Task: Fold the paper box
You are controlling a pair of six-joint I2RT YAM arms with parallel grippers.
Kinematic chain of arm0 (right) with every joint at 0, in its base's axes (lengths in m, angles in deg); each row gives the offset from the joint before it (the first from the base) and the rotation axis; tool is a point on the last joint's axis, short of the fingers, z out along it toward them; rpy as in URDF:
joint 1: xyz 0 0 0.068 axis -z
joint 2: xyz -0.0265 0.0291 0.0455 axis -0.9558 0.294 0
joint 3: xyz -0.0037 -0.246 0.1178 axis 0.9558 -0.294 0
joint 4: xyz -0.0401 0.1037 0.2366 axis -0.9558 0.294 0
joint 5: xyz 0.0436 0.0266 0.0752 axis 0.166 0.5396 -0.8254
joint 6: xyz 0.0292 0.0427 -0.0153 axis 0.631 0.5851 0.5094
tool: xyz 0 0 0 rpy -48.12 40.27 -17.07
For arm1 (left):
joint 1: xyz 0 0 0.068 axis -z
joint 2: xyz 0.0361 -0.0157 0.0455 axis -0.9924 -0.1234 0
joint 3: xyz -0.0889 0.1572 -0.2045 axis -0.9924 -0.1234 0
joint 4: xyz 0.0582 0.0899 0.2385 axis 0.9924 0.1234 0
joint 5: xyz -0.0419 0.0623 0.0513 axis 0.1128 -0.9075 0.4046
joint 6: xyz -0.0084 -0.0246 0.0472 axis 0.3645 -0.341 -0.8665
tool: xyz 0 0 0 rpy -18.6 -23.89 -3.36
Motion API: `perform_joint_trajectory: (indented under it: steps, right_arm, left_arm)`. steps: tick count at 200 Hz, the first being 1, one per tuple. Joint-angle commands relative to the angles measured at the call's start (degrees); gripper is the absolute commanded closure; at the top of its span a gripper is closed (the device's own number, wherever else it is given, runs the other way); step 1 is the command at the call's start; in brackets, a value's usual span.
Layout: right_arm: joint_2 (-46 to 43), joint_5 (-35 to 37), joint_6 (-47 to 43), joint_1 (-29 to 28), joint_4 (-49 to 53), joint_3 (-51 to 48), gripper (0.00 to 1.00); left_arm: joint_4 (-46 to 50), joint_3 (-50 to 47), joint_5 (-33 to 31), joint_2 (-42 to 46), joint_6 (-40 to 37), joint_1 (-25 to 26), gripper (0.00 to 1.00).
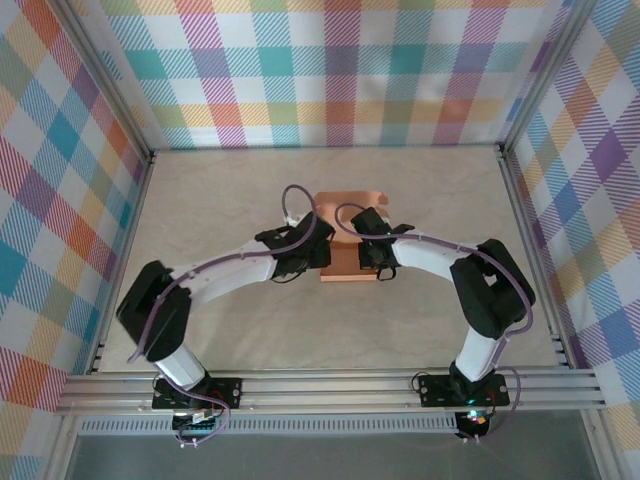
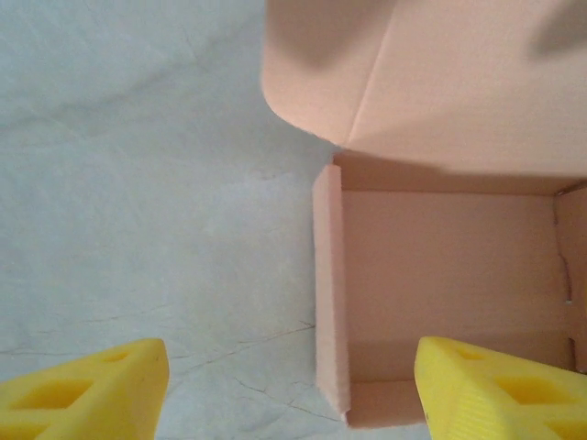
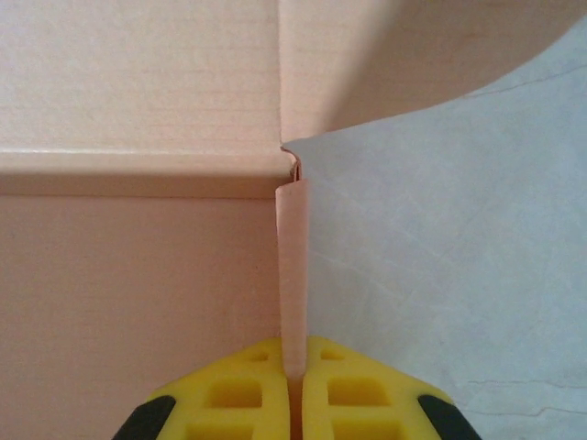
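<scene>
Right gripper (image 3: 295,371) is clamping tight on a thin upright side wall of the paper box (image 3: 138,293), with its yellow fingers (image 3: 353,390) pressing the card from both sides and leaving no gap. Left gripper (image 2: 293,390) is hanging spread wide and grasping nothing. One of its yellow fingers is sitting over the bare table (image 2: 138,183) and the other over the box floor. The box's raised left wall is standing between them, and contact there is not clear.

In the top view both arms are reaching inward from their bases (image 1: 195,390) at the near frame rail (image 1: 330,385). The wrists are meeting mid-table, and the two grippers are sitting at opposite sides of the box. Paper box is lying at the table centre, half formed. Its near part is showing upright side walls around a flat floor. Its far part, a lid panel with rounded corners, is extending away from the arms; flat or tilted, cannot tell. Beyond it the pale table is running out to the plaid walls (image 1: 330,70).
</scene>
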Motion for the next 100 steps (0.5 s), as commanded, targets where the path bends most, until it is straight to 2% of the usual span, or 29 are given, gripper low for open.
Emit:
perform_joint_trajectory:
  steps: [1, 29, 64, 84, 100]
  right_arm:
    - [2.7, 7.9, -2.2, -1.3, 4.2, 1.6, 1.0]
    - [4.5, 13.1, -3.2, -2.7, 5.9, 2.7, 1.0]
    - [2.9, 11.7, -2.9, -2.7, 4.0, 1.8, 1.0]
    - [1.3, 9.7, -2.8, -2.6, 2.4, 1.3, 0.84]
    - [0.1, 8.6, -2.5, -2.5, 1.5, 0.9, 0.76]
  left_arm:
    - [-4.1, -4.3, -5.4, 6.2, -1.8, 1.0, 0.29]
    - [-5.8, -8.4, -8.6, 11.6, -1.8, 0.2, 0.29]
    - [-6.2, -10.8, -7.6, 13.4, -1.8, -2.0, 0.29]
    - [-7.3, -11.7, -6.1, 13.4, -1.6, -2.8, 0.29]
    - [-7.9, -11.9, -5.1, 13.1, -1.5, -3.0, 0.28]
